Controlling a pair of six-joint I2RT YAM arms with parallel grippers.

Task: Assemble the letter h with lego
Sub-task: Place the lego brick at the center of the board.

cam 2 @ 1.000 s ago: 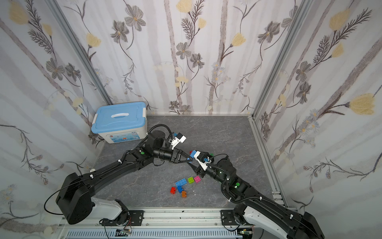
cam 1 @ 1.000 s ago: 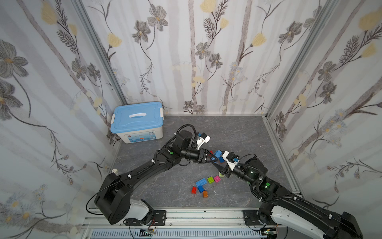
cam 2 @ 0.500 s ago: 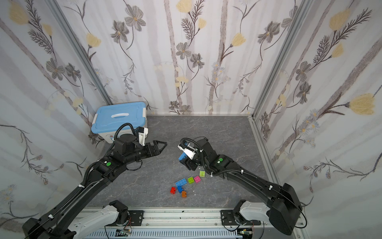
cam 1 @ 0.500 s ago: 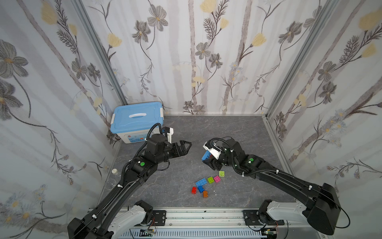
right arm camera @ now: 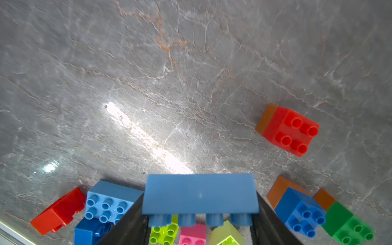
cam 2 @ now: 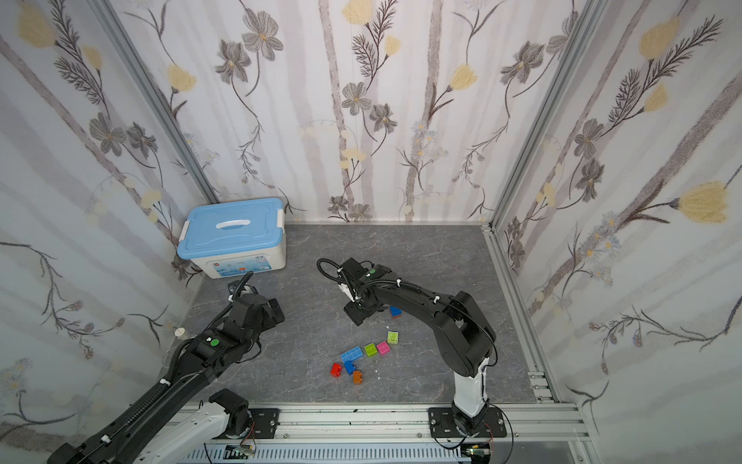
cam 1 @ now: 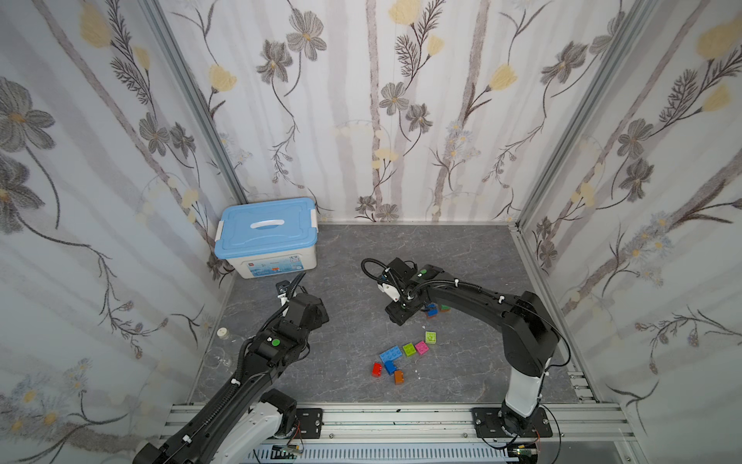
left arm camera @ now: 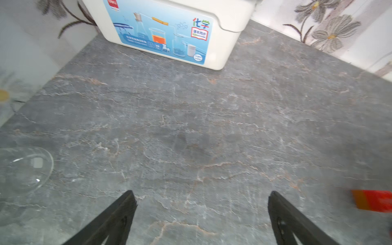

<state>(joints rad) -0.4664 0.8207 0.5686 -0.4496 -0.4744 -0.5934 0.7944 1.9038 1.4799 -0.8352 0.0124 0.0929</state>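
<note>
In both top views the right gripper (cam 1: pixel 401 318) (cam 2: pixel 357 315) points downward. A cluster of 7 bricks (cam 1: pixel 390 354) (cam 2: pixel 352 355) lies near its tips, and a blue stack (cam 1: pixel 431 310) (cam 2: pixel 395 312) sits just beside it, under the arm.

In the left wrist view the left gripper (left arm camera: pixel 201 195) has its jaws spread wide with nothing between them. The storage box (left arm camera: pixel 169 31) stands ahead of the tips, a glass dish (left arm camera: pixel 25 167) lies outside 1 finger (left arm camera: pixel 118 212), and a red-on-orange stack (left arm camera: pixel 373 200) lies outside the other.

In the right wrist view the right gripper (right arm camera: pixel 199 194) is partly closed on a long light-blue brick (right arm camera: pixel 199 197), studs toward the wrist.
</note>
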